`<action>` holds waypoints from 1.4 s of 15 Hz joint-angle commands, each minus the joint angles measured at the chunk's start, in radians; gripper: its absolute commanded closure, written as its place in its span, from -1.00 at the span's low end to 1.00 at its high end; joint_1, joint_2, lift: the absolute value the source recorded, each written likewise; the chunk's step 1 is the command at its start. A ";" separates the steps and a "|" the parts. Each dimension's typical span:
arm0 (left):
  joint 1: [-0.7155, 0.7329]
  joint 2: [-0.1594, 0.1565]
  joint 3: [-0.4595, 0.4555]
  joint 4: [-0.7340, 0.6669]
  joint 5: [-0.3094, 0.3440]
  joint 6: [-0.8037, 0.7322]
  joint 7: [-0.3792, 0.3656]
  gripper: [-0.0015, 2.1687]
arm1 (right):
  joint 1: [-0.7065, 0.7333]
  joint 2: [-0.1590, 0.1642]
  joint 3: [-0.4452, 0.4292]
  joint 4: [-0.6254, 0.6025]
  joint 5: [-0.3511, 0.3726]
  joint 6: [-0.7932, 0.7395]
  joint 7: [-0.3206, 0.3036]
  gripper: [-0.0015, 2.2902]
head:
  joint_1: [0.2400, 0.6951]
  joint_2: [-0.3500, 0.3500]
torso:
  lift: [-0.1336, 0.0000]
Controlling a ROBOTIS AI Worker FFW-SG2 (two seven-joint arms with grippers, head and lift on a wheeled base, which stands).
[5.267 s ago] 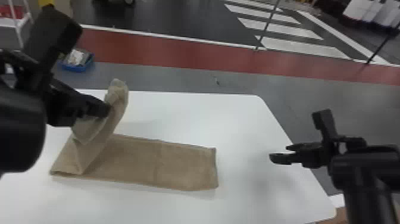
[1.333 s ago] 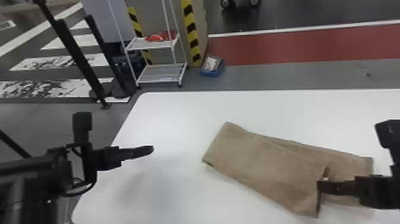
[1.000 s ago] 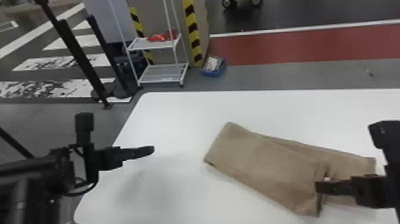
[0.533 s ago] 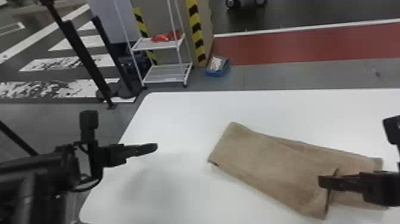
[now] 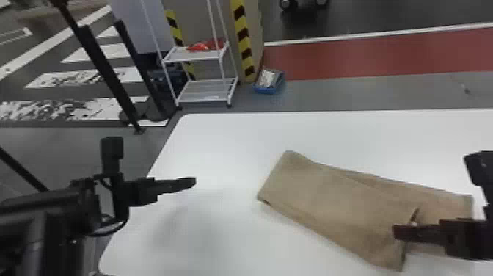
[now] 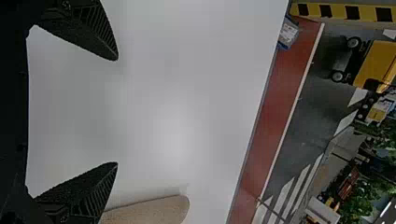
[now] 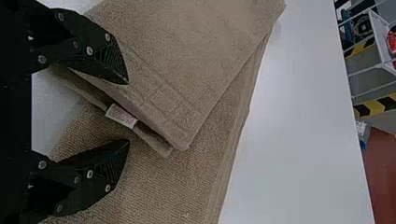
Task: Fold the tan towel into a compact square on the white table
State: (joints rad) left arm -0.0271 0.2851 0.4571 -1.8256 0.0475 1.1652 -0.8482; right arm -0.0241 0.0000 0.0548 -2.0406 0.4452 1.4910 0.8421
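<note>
The tan towel (image 5: pixel 330 198) lies on the white table (image 5: pixel 227 154), its upper layer folded askew over a strip that shows at the right. At that layer's right edge is my right gripper (image 5: pixel 405 227). In the right wrist view my right gripper (image 7: pixel 128 112) is open, one finger over the towel's (image 7: pixel 187 51) upper layer, the other over the lower one, a white tag between them. My left gripper (image 5: pixel 190 182) is parked above the table's left side. In the left wrist view my left gripper (image 6: pixel 116 112) stands open over bare table, a towel corner (image 6: pixel 154 212) off beside it.
Beyond the table's far edge stand a white shelf rack (image 5: pixel 200 55) with red items and a blue bin (image 5: pixel 269 80) on the floor. Dark posts (image 5: pixel 106 73) stand past the table's left corner.
Since about five seconds ago the head view has swung left, and the left gripper has let go of the raised towel end. Lately the towel and both arms have shifted slightly right in the view together.
</note>
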 commanded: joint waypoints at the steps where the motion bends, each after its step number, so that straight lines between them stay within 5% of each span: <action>1: 0.001 0.003 -0.001 0.000 0.000 0.000 0.000 -0.92 | -0.002 0.001 -0.004 0.000 -0.003 -0.001 0.000 -0.28 | 1.00 0.79 | -0.84; 6: 0.001 0.003 -0.008 0.000 0.000 0.000 0.000 -0.92 | -0.002 0.001 -0.012 -0.006 -0.010 0.005 0.002 0.02 | 1.00 0.79 | -0.84; 10: 0.001 0.003 -0.008 0.000 -0.005 0.000 0.000 -0.92 | -0.010 0.001 -0.021 -0.016 -0.020 0.005 0.000 0.02 | 1.00 0.78 | -0.84; 15: 0.001 0.002 -0.011 0.000 -0.006 0.003 0.000 -0.92 | -0.043 0.001 -0.089 -0.093 -0.129 0.024 0.008 0.02 | 1.00 0.77 | -0.84; 21: 0.004 0.002 -0.008 0.000 -0.008 0.003 0.000 -0.92 | -0.039 0.001 -0.113 -0.027 -0.122 -0.022 0.006 0.02 | 1.00 0.77 | -0.84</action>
State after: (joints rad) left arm -0.0251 0.2874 0.4483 -1.8254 0.0396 1.1682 -0.8483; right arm -0.0528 0.0000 -0.0399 -2.0766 0.3316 1.4812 0.8522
